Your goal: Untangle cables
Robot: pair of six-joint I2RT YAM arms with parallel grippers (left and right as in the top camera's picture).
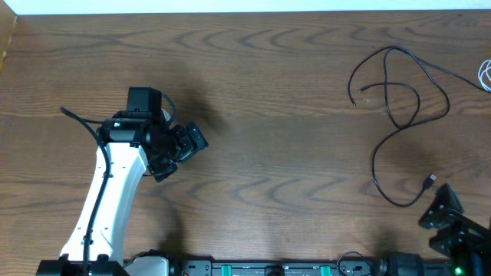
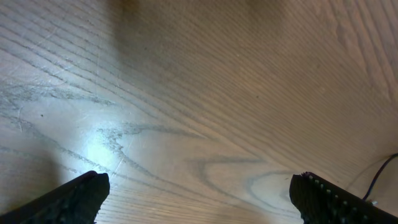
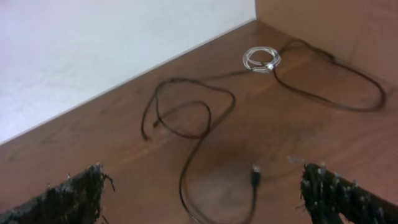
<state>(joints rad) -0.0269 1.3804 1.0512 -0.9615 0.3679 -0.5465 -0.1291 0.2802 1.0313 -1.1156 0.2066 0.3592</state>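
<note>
A long thin black cable (image 1: 399, 100) lies in loose crossing loops on the right of the wooden table. Its plug end (image 1: 430, 182) rests just up-left of my right gripper (image 1: 445, 213). In the right wrist view the black cable (image 3: 186, 118) and its plug (image 3: 255, 176) lie ahead of the open, empty right gripper (image 3: 205, 199). A small white coiled cable (image 3: 261, 60) lies beyond, next to another black loop (image 3: 336, 93). The white cable shows at the overhead view's right edge (image 1: 485, 75). My left gripper (image 1: 182, 153) is open and empty (image 2: 199, 199) over bare wood, far from the cables.
The table's far edge meets a white surface (image 3: 93, 56), and a wooden side wall (image 3: 336, 25) stands behind the white coil. A thin dark line (image 2: 379, 177) shows at the right edge of the left wrist view. The arm bases (image 1: 268, 268) line the front edge.
</note>
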